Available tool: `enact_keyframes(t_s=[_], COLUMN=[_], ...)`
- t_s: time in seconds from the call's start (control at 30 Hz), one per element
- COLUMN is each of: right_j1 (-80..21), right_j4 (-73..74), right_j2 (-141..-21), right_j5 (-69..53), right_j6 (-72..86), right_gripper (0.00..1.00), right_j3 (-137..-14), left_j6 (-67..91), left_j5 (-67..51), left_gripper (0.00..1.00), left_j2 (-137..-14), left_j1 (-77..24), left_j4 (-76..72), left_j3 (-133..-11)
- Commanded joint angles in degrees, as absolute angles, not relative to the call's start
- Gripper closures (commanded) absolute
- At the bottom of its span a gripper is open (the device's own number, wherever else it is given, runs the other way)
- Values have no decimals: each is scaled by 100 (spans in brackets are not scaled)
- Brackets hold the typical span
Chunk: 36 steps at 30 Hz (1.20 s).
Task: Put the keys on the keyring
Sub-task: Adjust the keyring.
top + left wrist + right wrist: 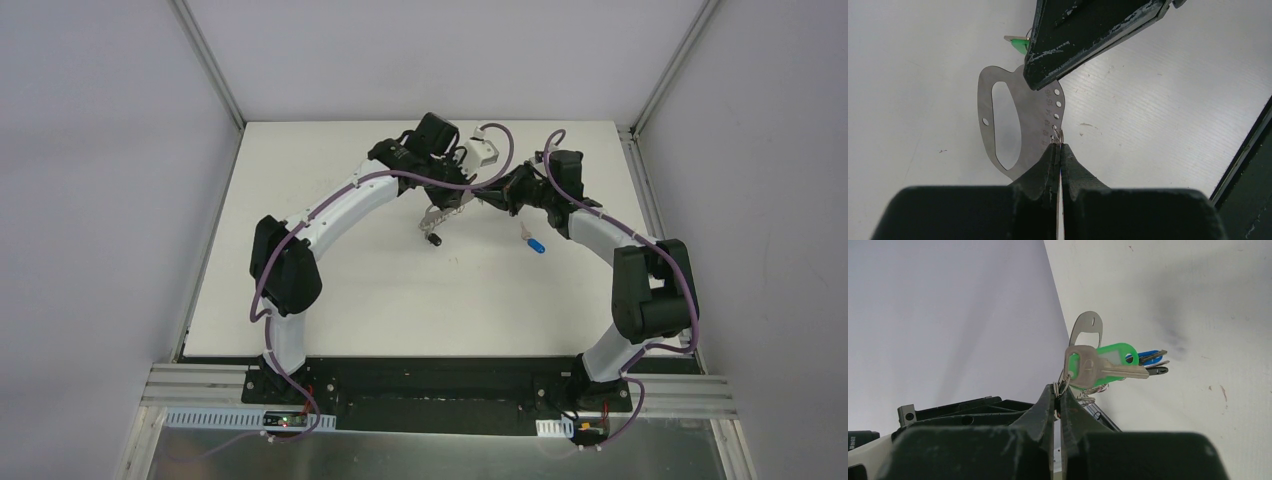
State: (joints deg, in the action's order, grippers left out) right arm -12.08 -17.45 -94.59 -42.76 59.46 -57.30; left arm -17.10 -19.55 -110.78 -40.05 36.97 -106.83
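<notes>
Both left tool (1058,145), right tool (1058,389) clamping keyring (1033,115), green key (1108,357) alongside

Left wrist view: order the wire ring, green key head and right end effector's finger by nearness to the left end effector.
1. Small silver wire ring: pinched between its tips.
2. Right end effector's black finger: above, centre.
3. Green plastic key head: top, farthest.

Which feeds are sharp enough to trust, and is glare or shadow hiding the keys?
Top external: even light, no glare, but the blue key is tiny. Right wrist: green key crisp, right hand at the lens blurred, a soft shadow on the table. Left wrist: keyring sharp, left hand soft-edged, the right hand's dark body hiding most of the green key.
</notes>
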Motion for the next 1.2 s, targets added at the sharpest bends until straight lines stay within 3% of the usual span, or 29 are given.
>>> enact_keyframes(t_s=[0.0, 0.27, 0.4, 0.6, 0.8, 1.17], right_j1=[-1165, -1152, -1152, -1152, -1152, -1151], right_j4=[-1871, -1872, -1871, -1876, -1879, -1873], right_j2=[-9176, -9158, -9166, -9176, -9176, -9181], right_j5=[-4298, -4324, -4318, -4307, -4313, -4319], right_j6=[5780, 5828, 5838, 5852, 5843, 5850], right_gripper=[100, 100, 100, 100, 100, 100], right_j3=[-5774, -5792, -5779, -5766, -5757, -5761], left_j6=[-1546, -1741, -1942, -2213, -2227, -2227], left_j5=[-2185, -2061, -1937, -1764, -1780, -1851], left_gripper=[100, 100, 82, 74, 78, 100], left_j2=[-11098, -11002, -10948, -11031, -11107, -11235], left_j1=[-3941, -3927, -3935, -4082, -4113, -4114], left_j4=[3830, 3745, 3582, 3574, 3533, 3661], left_j3=[-10962, -10736, -10519, -10492, -10517, -10663])
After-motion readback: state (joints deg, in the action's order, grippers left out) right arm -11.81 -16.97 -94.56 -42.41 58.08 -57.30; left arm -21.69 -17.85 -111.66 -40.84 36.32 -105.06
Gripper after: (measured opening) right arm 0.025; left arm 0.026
